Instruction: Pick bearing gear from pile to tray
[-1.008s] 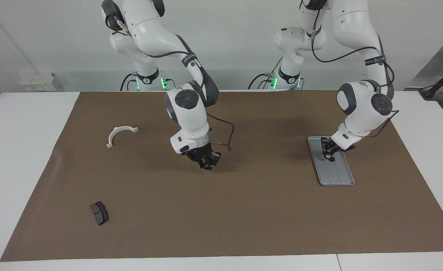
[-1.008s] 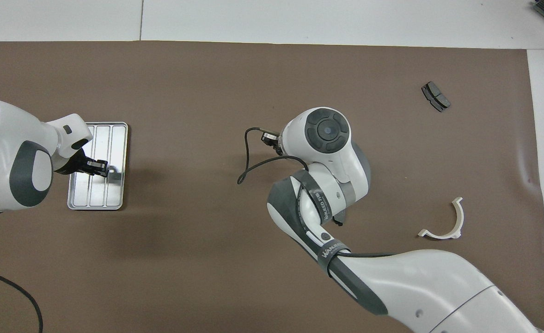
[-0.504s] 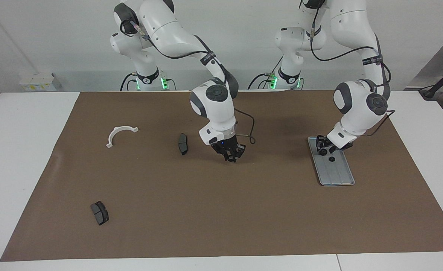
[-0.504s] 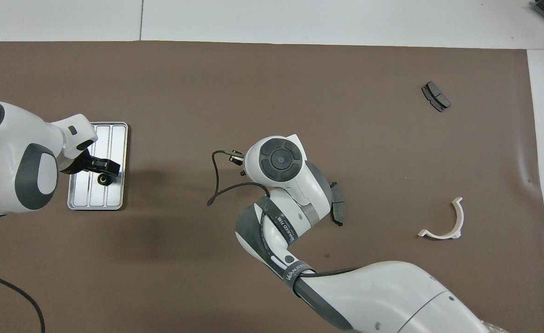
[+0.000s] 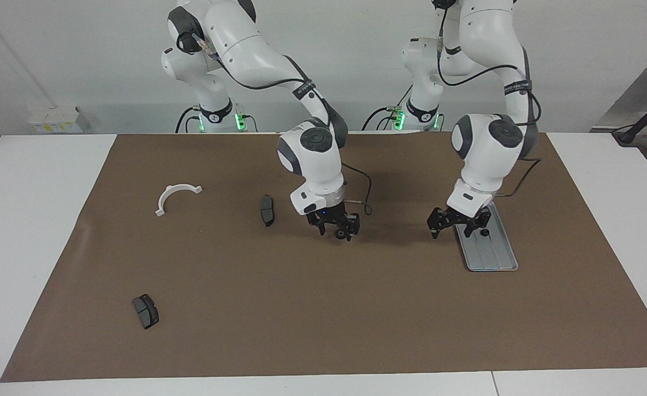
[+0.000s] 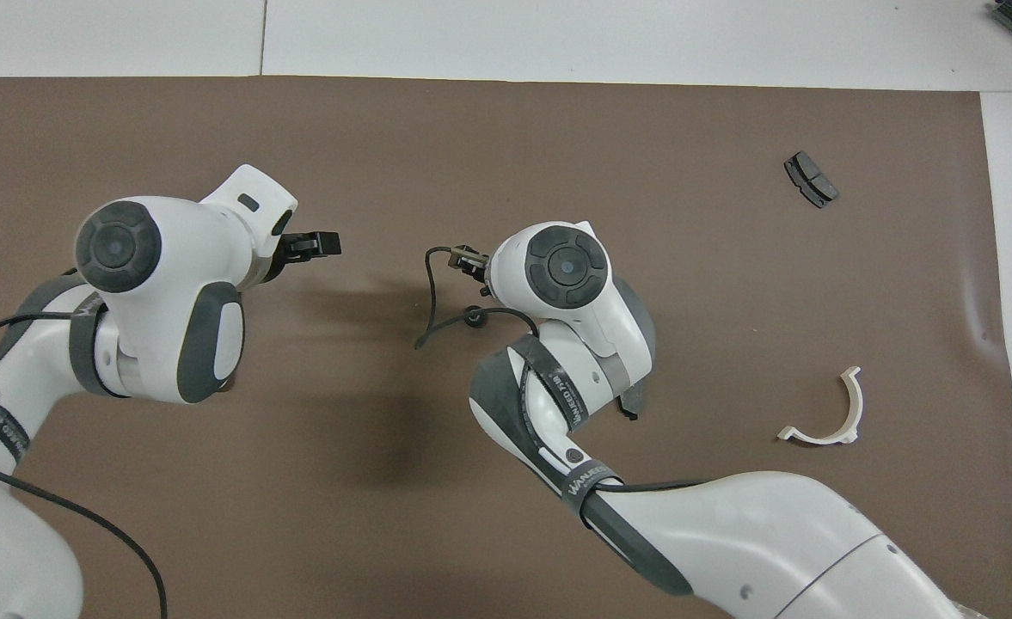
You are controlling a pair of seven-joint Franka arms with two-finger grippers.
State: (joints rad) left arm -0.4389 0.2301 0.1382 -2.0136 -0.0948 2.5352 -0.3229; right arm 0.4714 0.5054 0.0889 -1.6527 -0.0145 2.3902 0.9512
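Observation:
The silver-grey tray lies at the left arm's end of the mat with one small black gear on it. My left gripper is open and empty, over the mat just beside the tray's edge toward the middle; it also shows in the overhead view, where the arm hides the tray. My right gripper hangs over the middle of the mat, open, right by a small black gear that also shows in the overhead view. The pile's leftovers are listed below.
A dark brake pad lies on the mat beside the right gripper, toward the right arm's end. A white curved bracket and a second brake pad lie further toward that end.
The left gripper let go of a gear onto the tray, then swung off it toward the middle. The right gripper moved from near the brake pad toward the middle and opened.

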